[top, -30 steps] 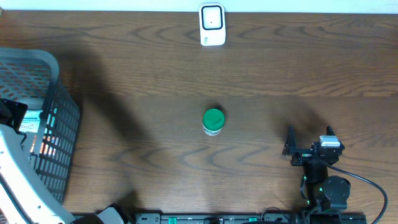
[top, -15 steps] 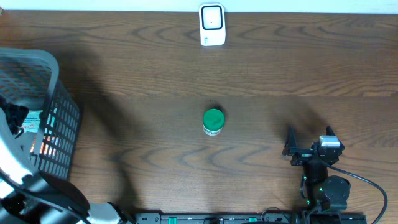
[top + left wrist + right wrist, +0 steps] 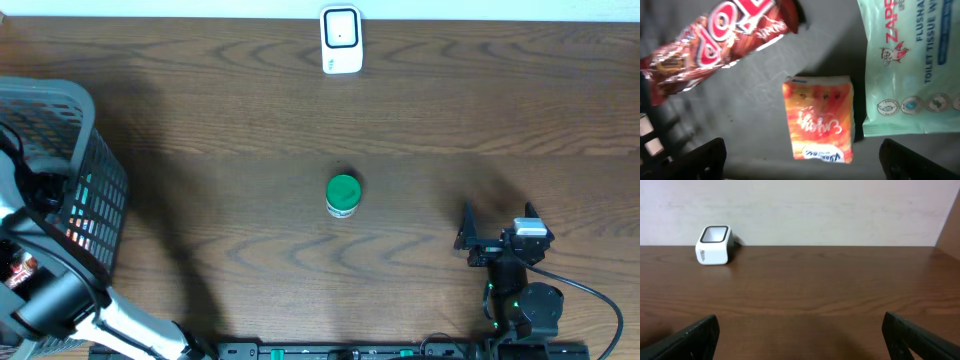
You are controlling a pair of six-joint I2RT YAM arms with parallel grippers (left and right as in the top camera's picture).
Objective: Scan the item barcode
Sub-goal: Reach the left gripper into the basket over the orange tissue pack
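Wipes pack, red wrapper: both edge-cropped

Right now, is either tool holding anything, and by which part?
Nothing held. Left tool open above the orange tissue pack in the basket; right tool open, empty.

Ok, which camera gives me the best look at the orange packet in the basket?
Left wrist: the orange packet lies in full view, centred between the fingers. Overhead catches only an orange glint through the basket mesh. Right wrist misses it.
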